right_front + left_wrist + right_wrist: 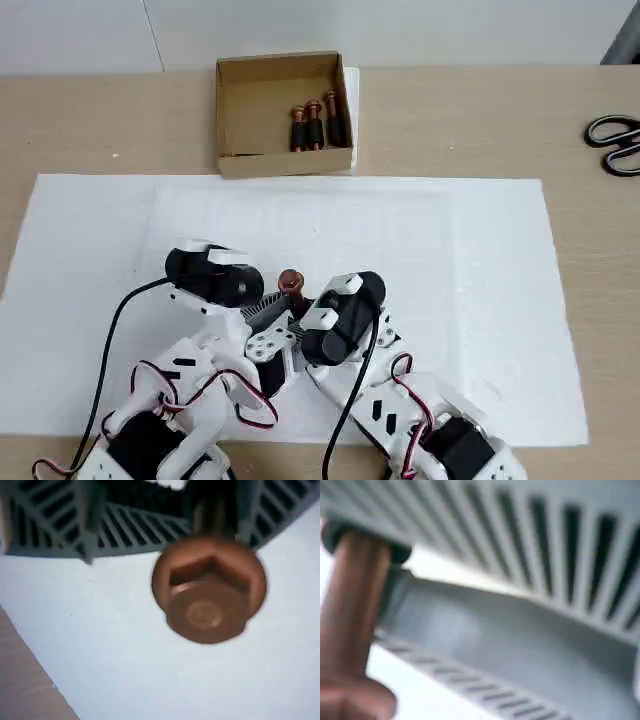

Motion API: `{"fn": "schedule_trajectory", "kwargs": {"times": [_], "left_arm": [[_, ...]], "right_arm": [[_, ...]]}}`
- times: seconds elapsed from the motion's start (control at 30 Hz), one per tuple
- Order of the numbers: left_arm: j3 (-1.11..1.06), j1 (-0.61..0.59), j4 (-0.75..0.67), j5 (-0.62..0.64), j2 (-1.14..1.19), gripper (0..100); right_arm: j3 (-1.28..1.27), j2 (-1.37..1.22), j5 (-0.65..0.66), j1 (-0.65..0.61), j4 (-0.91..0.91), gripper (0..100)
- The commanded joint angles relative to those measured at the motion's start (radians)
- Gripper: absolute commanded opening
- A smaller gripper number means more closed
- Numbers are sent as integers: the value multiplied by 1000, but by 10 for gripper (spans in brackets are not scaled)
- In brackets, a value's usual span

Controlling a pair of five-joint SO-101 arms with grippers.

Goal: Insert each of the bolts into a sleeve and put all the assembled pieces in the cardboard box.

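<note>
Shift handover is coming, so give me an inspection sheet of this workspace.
Surface: wooden table under a white sheet.
Job's things: three assembled pieces in the cardboard box; a copper bolt between the grippers.
Clutter: scissors at the table's right edge.
Grippers: left gripper and right gripper meet at the bolt; grip unclear.
Cables: black cables and red-and-white wires along both arms.
Surroundings: pale wall behind the table.

One overhead, two wrist close-ups of bolt (209, 590)
</note>
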State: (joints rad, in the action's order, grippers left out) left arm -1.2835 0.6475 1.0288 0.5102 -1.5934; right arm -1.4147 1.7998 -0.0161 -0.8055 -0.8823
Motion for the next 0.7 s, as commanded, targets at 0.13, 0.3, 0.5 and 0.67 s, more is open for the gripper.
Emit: {"fn": "schedule_trajectory", "kwargs": {"times": [0.13, 0.3, 0.5, 0.67], "left_arm": [[-42, 46, 0, -9, 6, 191], [8, 5, 0, -95, 6, 191], [27, -141, -25, -265, 9, 192], [27, -164, -49, -281, 8, 192]], "right_arm": [[51, 13, -5, -5, 30, 3], [51, 13, -5, -5, 30, 3], [49, 13, -5, -5, 28, 3], [48, 13, -5, -5, 28, 3]]}}
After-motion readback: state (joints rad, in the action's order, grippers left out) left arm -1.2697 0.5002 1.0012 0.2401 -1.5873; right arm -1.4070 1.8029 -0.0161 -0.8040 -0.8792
